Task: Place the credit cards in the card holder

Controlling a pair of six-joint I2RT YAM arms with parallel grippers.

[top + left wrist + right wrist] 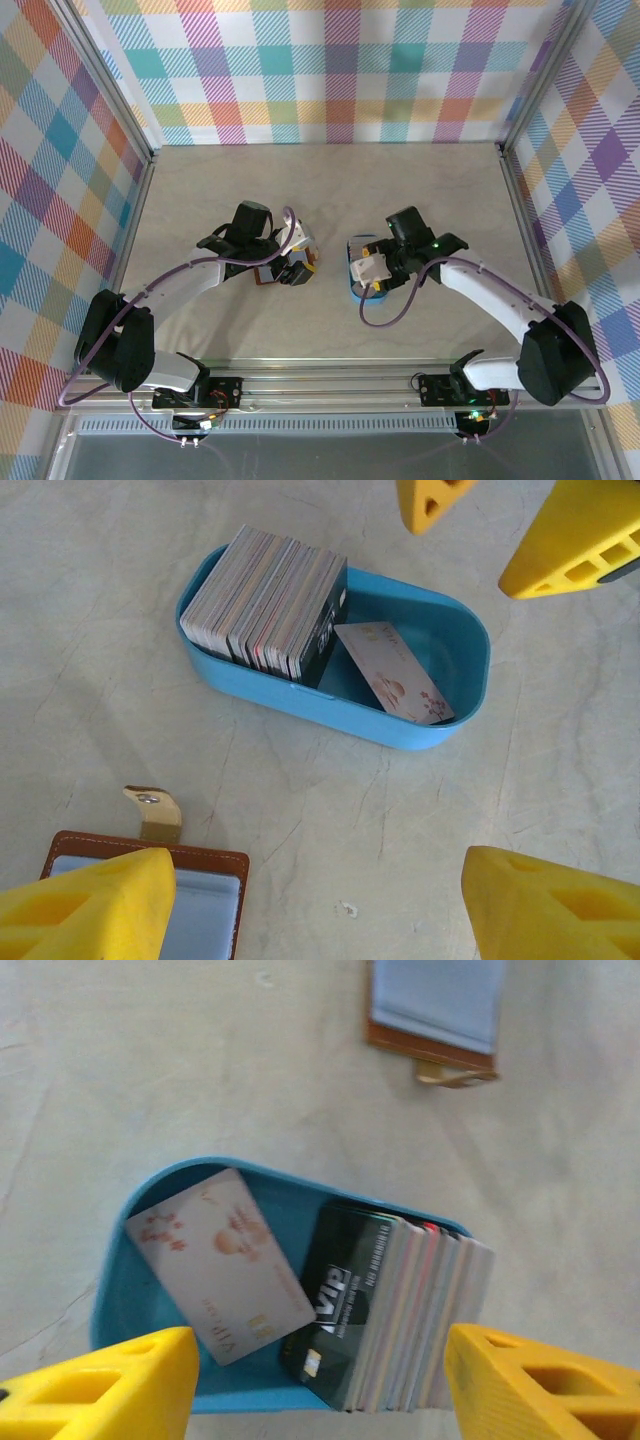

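The credit cards stand as a thick upright stack (265, 605) (420, 1305) at one end of a blue oval tray (440, 725), with a black card at the front. One pale card (392, 670) (220, 1265) leans loose in the tray's other half. The card holder (205, 905) (435, 1005), brown leather with a pale inside and a snap tab (152, 810), lies open on the table. My left gripper (320, 905) (298, 268) hangs open just beside it, one finger over its edge. My right gripper (320, 1385) (372, 272) is open above the tray, holding nothing.
The tray (356, 292) and card holder (262, 277) sit close together at the middle of the pale table. Checked walls and metal rails (135, 215) enclose the table on the left, right and far sides. My right gripper's yellow fingertips (575, 535) show beyond the tray.
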